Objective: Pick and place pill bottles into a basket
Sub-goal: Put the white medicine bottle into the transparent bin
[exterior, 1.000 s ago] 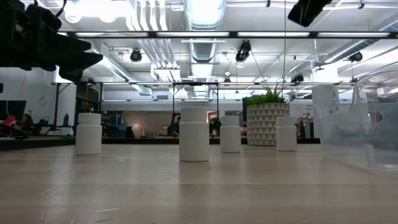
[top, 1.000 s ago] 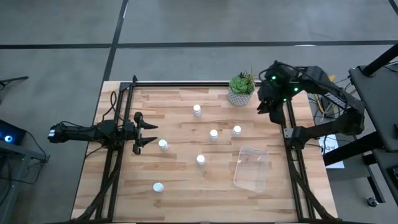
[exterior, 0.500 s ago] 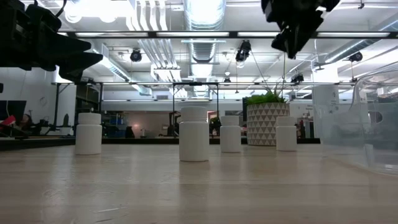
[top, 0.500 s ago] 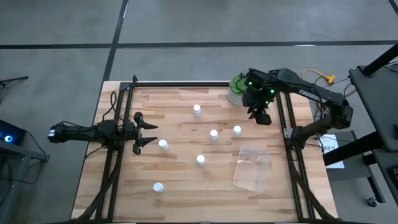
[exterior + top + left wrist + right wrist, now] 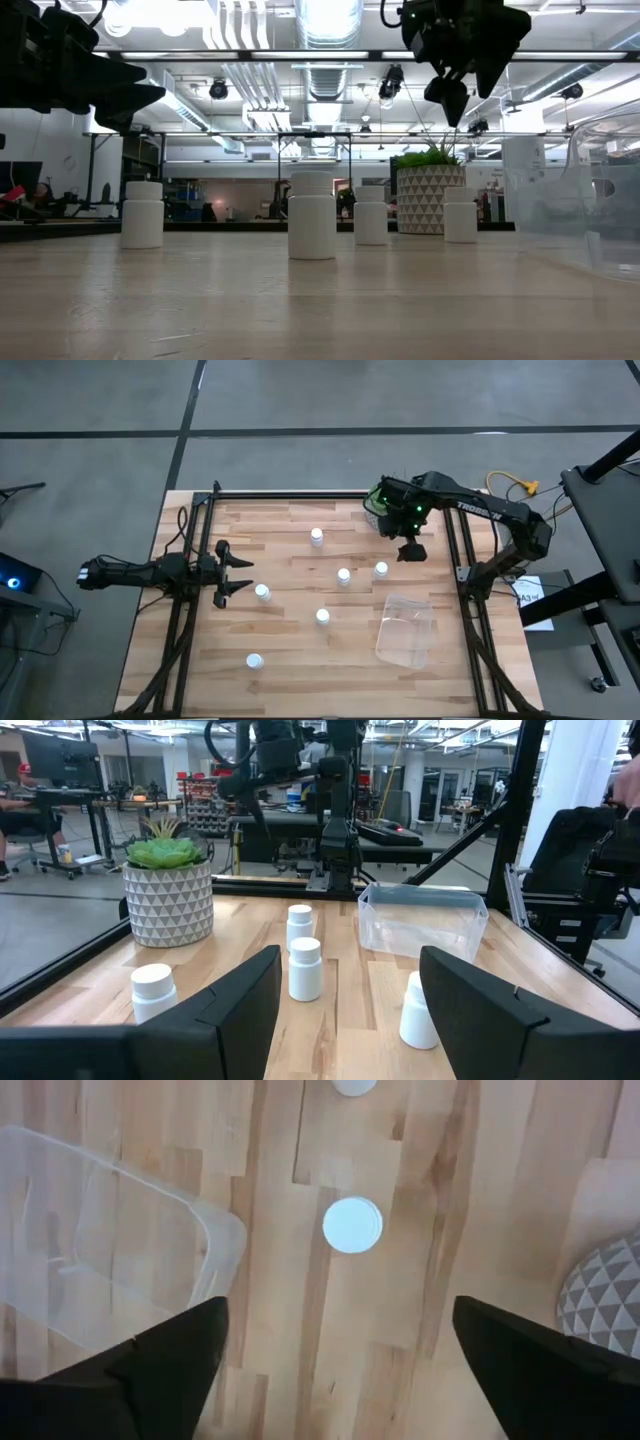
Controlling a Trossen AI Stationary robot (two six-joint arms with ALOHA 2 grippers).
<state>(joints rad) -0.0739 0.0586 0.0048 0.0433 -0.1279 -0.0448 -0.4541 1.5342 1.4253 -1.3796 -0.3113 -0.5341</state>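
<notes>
A: Right gripper (image 5: 410,550) has moved in from the right, open, above a pill bottle (image 5: 381,569).
B: Wrist view shows its cap (image 5: 352,1225) beside the basket (image 5: 110,1250). Left gripper (image 5: 235,571) open, idle.

Light wood-plank table (image 5: 290,650), six white pill bottles (image 5: 343,576) scattered upright mid-table, clear basket (image 5: 405,629) set at right, potted plant (image 5: 169,888) placed at far edge

My overhead feed is evenly lit, soft shadows only, wood table (image 5: 300,620) reading clear. Low view: ceiling lights (image 5: 325,15) blow out to glare, arms go to black silhouette against them, near tabletop soft. Right wrist feed bright and crisp on the boards, own fingers (image 5: 150,1365) dark and blurred
</notes>
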